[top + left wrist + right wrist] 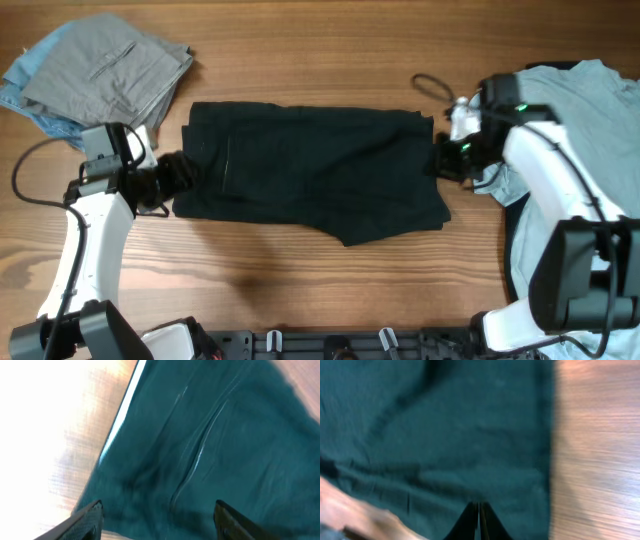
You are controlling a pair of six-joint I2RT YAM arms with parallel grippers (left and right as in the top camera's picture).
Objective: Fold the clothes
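Observation:
The black shorts lie spread flat across the middle of the table. They look teal in the left wrist view and in the right wrist view. My left gripper is open at their left edge, its fingers wide apart over the fabric. My right gripper is at their right edge, its fingers shut together above the shorts' fabric. Grey trousers lie on a blue denim piece at the back left. A pale blue-grey T-shirt lies at the right.
A black cable loop of my right arm hangs in the air behind the right gripper. Dark fabric shows under the T-shirt at the right edge. Bare wooden table runs along the front.

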